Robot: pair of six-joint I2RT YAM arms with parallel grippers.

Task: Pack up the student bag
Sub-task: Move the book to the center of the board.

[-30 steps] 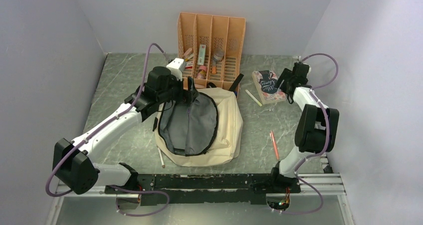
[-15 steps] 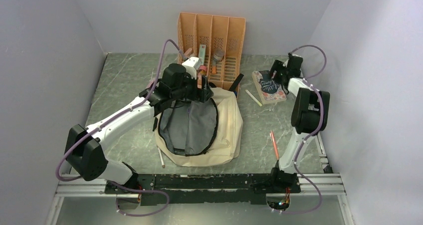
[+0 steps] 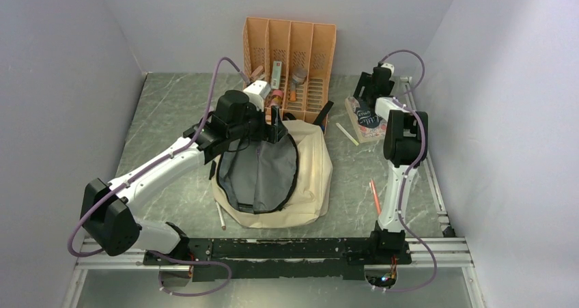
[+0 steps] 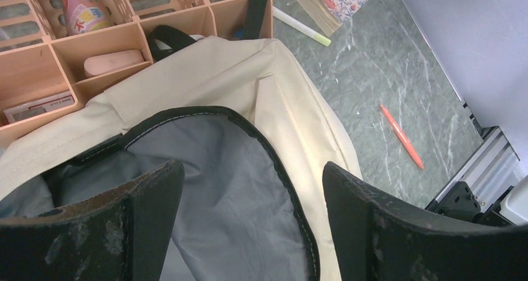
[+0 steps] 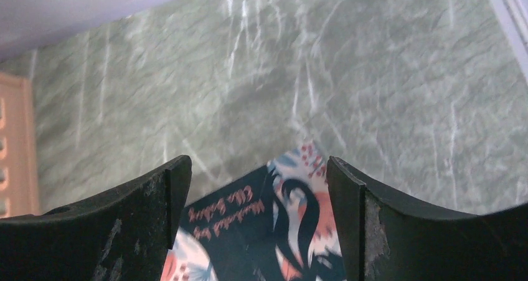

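The right gripper (image 5: pixel 256 169), jaws wide and empty, has swung to the far end of the floral-covered notebook (image 5: pixel 274 228), a pickup likely, while the left gripper (image 4: pixel 252 169) (also wide) hovers over the unzipped cream-beige fabric student bag (image 3: pixel 311 164) at mid-counter (image 3: pixel 171 103).

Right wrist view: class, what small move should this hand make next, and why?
Probably lower the right hand straight down and close it on the notebook. The hand is open, with the notebook's end showing between its fingertips but not yet gripped. The notebook lies on the table outside the student bag, whose grey lining shows it is open.
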